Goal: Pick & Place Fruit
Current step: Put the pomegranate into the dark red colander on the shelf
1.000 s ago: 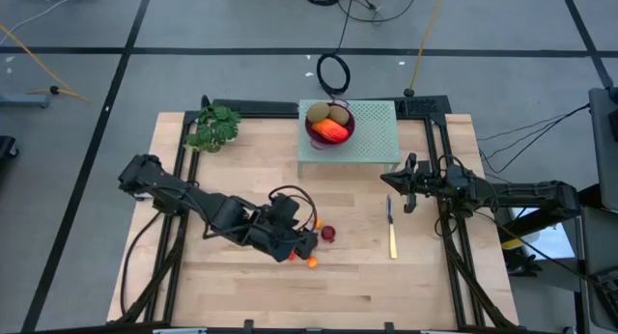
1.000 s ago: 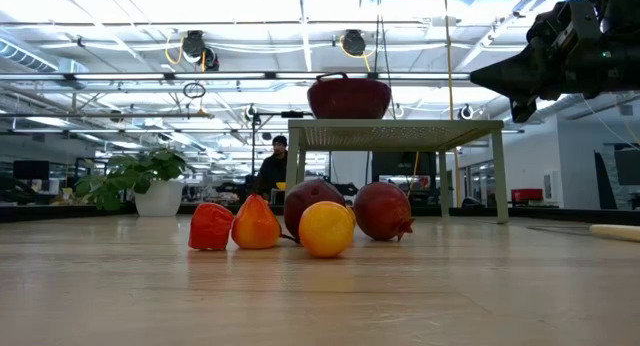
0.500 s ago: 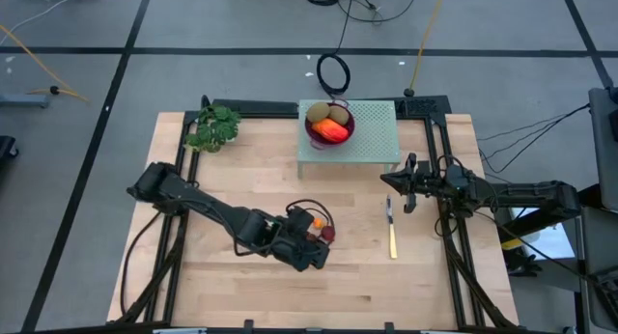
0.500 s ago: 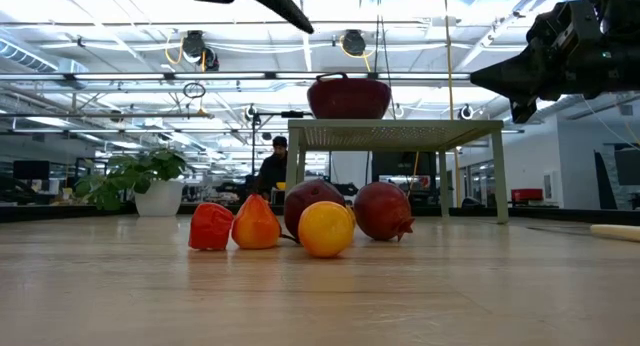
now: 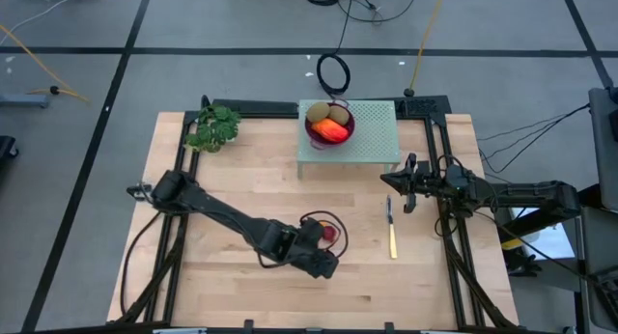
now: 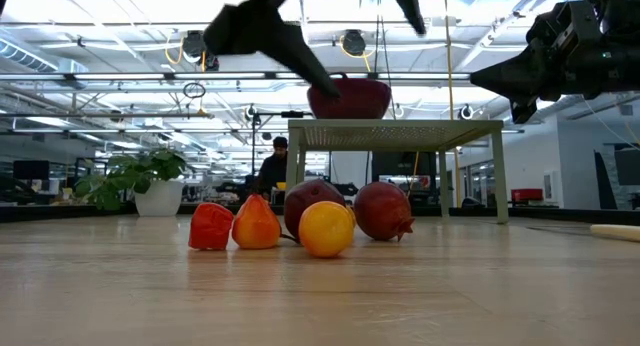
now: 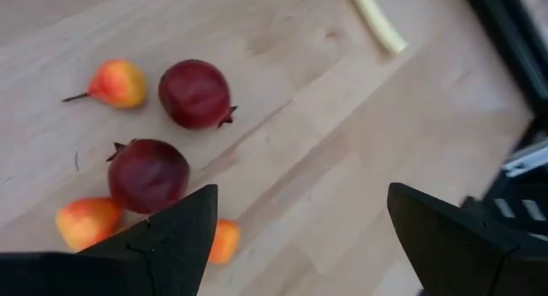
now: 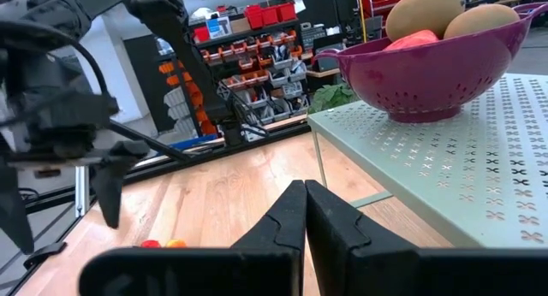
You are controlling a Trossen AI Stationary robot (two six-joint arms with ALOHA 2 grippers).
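Two dark red round fruits point(image 7: 195, 92) point(image 7: 147, 174) and three tiny orange-red ones point(image 7: 118, 82) point(image 7: 86, 221) point(image 7: 224, 240) lie in a cluster on the wooden table point(image 5: 241, 180); the low view shows them resting on the tabletop point(image 6: 327, 229). My left gripper point(image 5: 328, 262) hangs open above the cluster point(image 7: 304, 245), touching nothing. Two kiwis point(image 5: 328, 112) and an elongated orange-red fruit point(image 5: 331, 131) lie in the purple bowl point(image 8: 428, 65). My right gripper point(image 8: 304, 215) waits shut at the table's right side point(image 5: 406, 184).
The bowl stands on a pale green perforated stand point(image 5: 372, 141) at the far middle. A yellow-handled knife point(image 5: 391, 236) lies right of the cluster. A green leafy bunch point(image 5: 212, 129) lies at the far left. A person shows in the room behind point(image 6: 272, 166).
My left gripper has gone down and toward the table's right and near edges, over the fruit cluster, tipping further downward. It has stayed open. Its fingers have come into the low view from above. The fruits have not moved.
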